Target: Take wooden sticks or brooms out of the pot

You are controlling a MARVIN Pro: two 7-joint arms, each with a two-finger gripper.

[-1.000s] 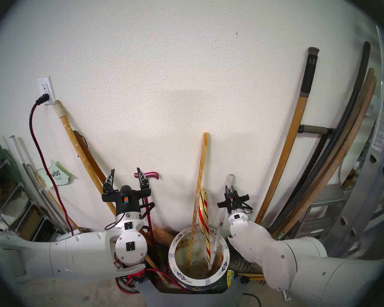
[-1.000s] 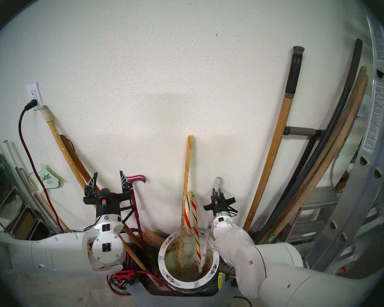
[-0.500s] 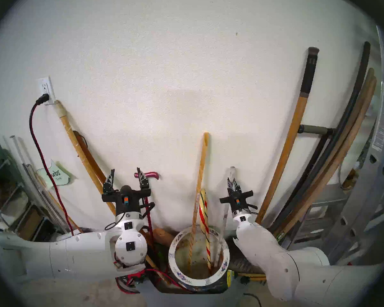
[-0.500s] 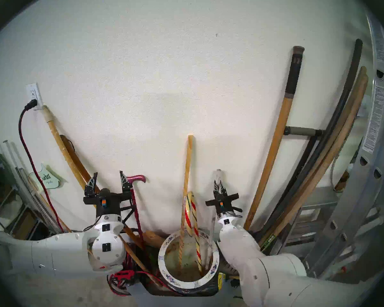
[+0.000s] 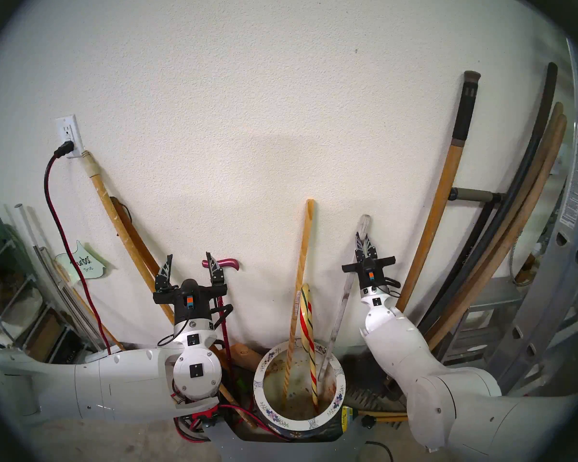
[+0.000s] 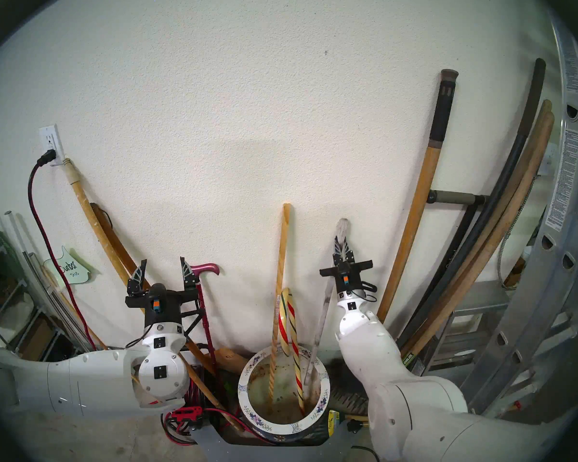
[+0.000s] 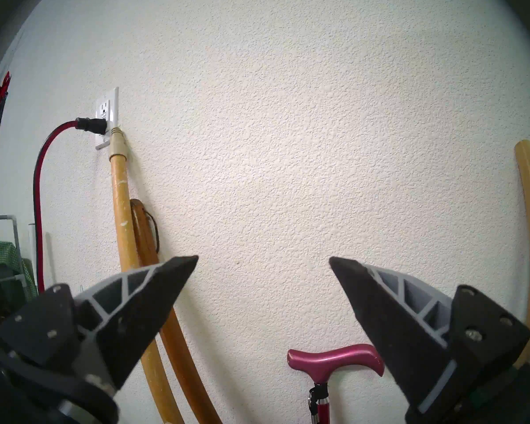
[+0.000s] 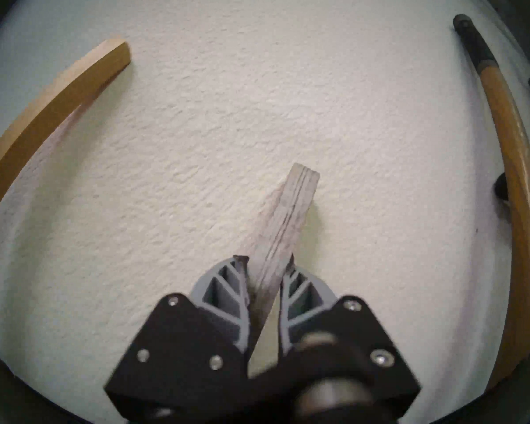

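The round pot (image 5: 264, 398) (image 6: 247, 401) with a white flowered rim stands on the floor by the wall. A pale yellow pole (image 5: 301, 268) (image 6: 281, 268) and a cream hooked cane (image 5: 307, 334) (image 6: 289, 331) striped red and green stand in it. My right gripper (image 5: 363, 238) (image 6: 340, 243) (image 8: 265, 259) is shut on a thin grey-white slat (image 5: 339, 314) (image 6: 321, 321) (image 8: 291, 209) near its top; the slat hangs lifted, its lower end just inside the pot's far right rim. My left gripper (image 5: 189, 261) (image 6: 162, 266) (image 7: 262, 261) stands open and empty to the pot's left.
A magenta cane (image 5: 226, 263) (image 7: 334, 359) leans just behind my left gripper. Orange-brown tool handles (image 5: 121, 224) lean at the left, more handles (image 5: 437, 204) and a metal ladder (image 5: 548, 284) at the right. A red-black cord (image 5: 55, 218) runs from the wall outlet. Shelves (image 5: 7, 284) fill the far left.
My right gripper has risen up and rightward with the slat, drawing its lower end up from the pot's bottom to the rim. The left arm has not moved.
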